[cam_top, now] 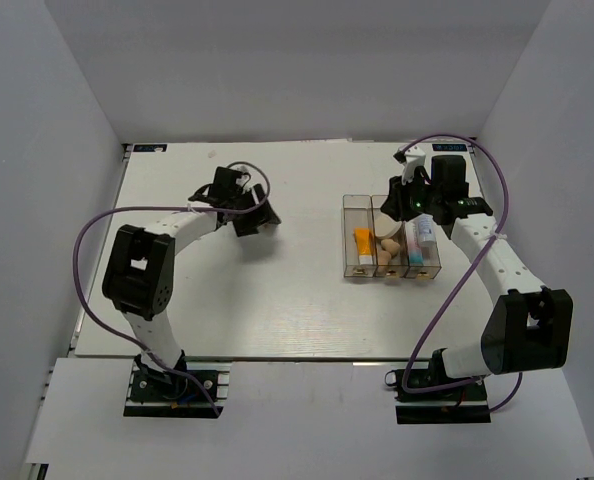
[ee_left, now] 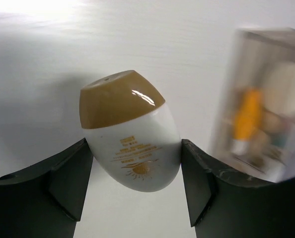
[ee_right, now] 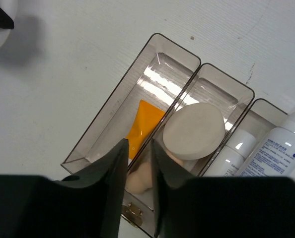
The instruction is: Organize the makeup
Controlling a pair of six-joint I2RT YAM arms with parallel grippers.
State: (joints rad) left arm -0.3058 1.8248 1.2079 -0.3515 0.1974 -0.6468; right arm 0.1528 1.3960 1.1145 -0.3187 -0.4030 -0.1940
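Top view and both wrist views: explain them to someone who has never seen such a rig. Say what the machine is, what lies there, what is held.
Two robot arms are bolted at the near edge of a white table. The wide picture looks down from above; the other two come from cameras on each wrist. The left gripper is closed on a white oval bottle with a brown cap. The right gripper, empty, hovers over a clear organizer holding an orange tube, a round puff, a peach sponge and a blue-printed white bottle.
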